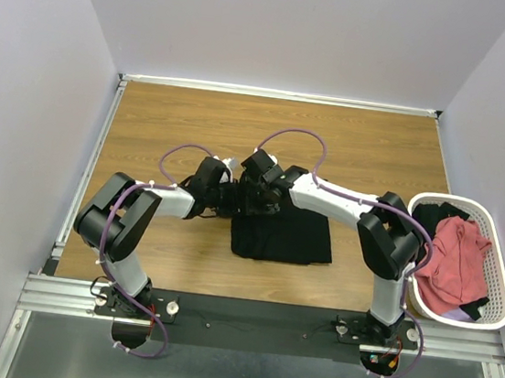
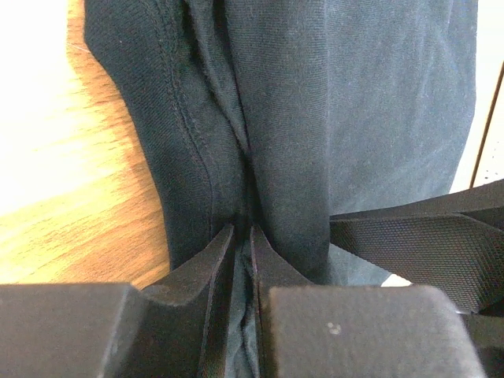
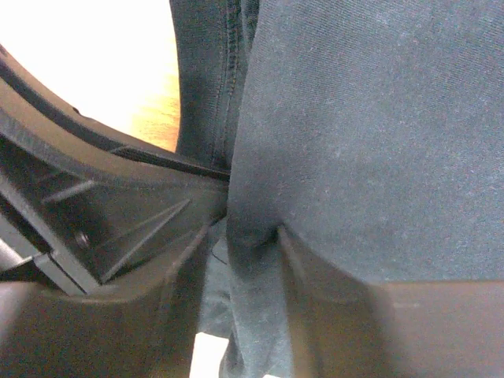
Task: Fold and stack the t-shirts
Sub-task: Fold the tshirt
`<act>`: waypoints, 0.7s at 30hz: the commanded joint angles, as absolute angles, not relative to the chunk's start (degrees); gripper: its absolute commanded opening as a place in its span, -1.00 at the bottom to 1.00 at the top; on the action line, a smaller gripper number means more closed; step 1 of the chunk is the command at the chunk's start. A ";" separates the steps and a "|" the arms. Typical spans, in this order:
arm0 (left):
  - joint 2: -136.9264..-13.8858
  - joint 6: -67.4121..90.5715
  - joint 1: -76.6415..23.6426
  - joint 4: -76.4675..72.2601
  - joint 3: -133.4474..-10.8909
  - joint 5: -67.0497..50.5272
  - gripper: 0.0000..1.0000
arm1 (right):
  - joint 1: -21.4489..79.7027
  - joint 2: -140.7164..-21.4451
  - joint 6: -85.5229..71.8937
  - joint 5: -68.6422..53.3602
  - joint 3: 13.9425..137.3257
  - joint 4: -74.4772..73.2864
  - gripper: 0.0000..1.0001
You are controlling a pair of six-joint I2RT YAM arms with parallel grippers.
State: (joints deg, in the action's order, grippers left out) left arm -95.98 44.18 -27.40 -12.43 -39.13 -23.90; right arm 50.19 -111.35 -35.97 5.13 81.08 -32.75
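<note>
Cloth of the black t-shirt (image 1: 282, 234) lies in a folded, roughly rectangular heap on the wooden table (image 1: 186, 126), a little toward the near edge from the middle. Both arms meet at the shirt's far left corner.

The left tool (image 1: 226, 195) reaches that corner from the shirt's left. In the left wrist view its fingers stand almost pressed together at the left tool (image 2: 240, 230), pinching a thin ridge of the black t-shirt (image 2: 354, 102) that runs up from between them, a stitched hem curving along the left of the ridge.

The right tool (image 1: 258, 192) comes down on the same corner from the shirt's right, just beside the left one. In the right wrist view the right tool (image 3: 244, 232) has a thicker bunch of the black t-shirt (image 3: 378, 142) filling the gap between its fingers, but it is still closing on the shirt.

Well to the shirt's right, at the table's edge, stands a white mesh basket (image 1: 500, 275). A salmon-red t-shirt (image 1: 451, 260) lies crumpled in it, with some dark cloth under and behind it.
</note>
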 commanded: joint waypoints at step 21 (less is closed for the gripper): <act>-90.88 47.20 -26.37 -21.53 -35.68 -27.86 -0.59 | 51.06 -108.28 -34.37 14.59 85.34 -40.78 -0.99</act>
State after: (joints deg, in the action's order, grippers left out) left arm -94.11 46.81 -26.68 -18.04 -36.07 -26.26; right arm 50.52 -110.85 -34.89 10.81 83.24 -38.15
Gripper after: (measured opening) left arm 0.209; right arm 0.012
